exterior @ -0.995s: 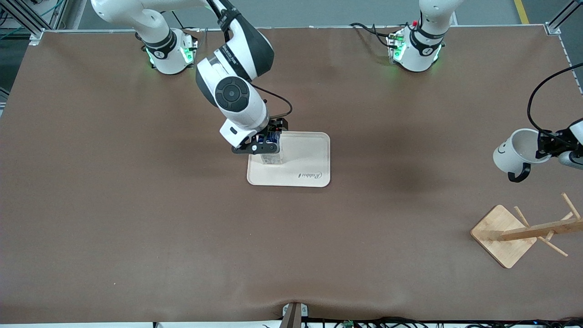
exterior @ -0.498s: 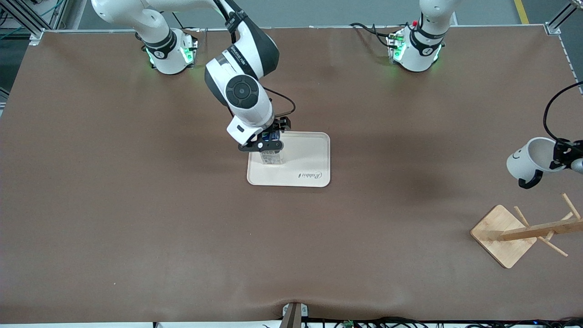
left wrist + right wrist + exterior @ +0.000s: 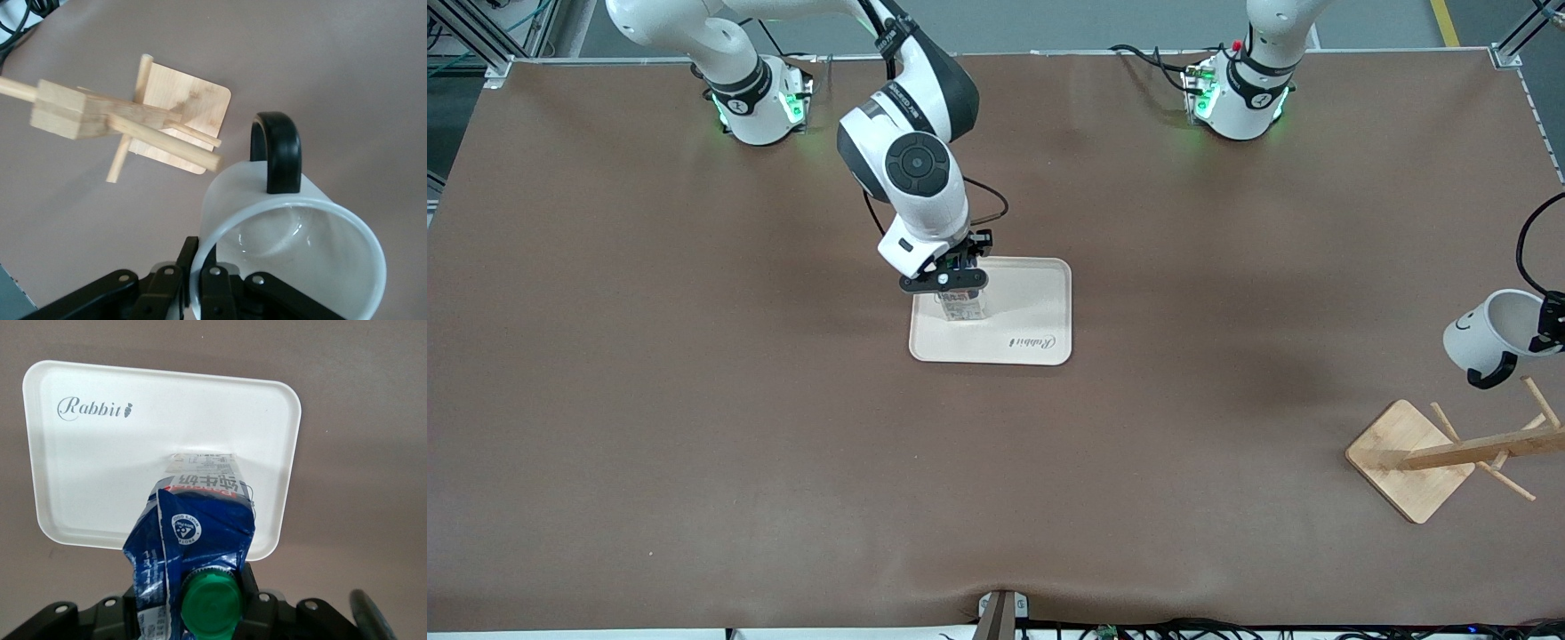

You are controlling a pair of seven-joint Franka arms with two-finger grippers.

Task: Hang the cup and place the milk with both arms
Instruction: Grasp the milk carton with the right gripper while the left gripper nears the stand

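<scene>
My left gripper [image 3: 1549, 331] is shut on the rim of the white cup [image 3: 1489, 334], whose black handle [image 3: 1492, 373] points down. It holds the cup in the air just above the wooden rack [image 3: 1476, 446] at the left arm's end. In the left wrist view the cup [image 3: 293, 247] is close to a rack peg [image 3: 167, 141]. My right gripper [image 3: 951, 278] is closing on the blue milk carton [image 3: 960, 304], which stands on the cream tray [image 3: 1032, 320]. In the right wrist view the carton [image 3: 193, 540] with its green cap [image 3: 210, 603] stands on the tray [image 3: 100, 467].
The rack has a square wooden base [image 3: 1405, 458] and several angled pegs. The tray lies mid-table with bare brown table all round it. The arms' bases [image 3: 756, 102] stand along the table edge farthest from the front camera.
My left gripper has carried the cup down toward the rack and toward the left arm's end. My right arm has shifted slightly over the tray, its gripper now closing on the milk.
</scene>
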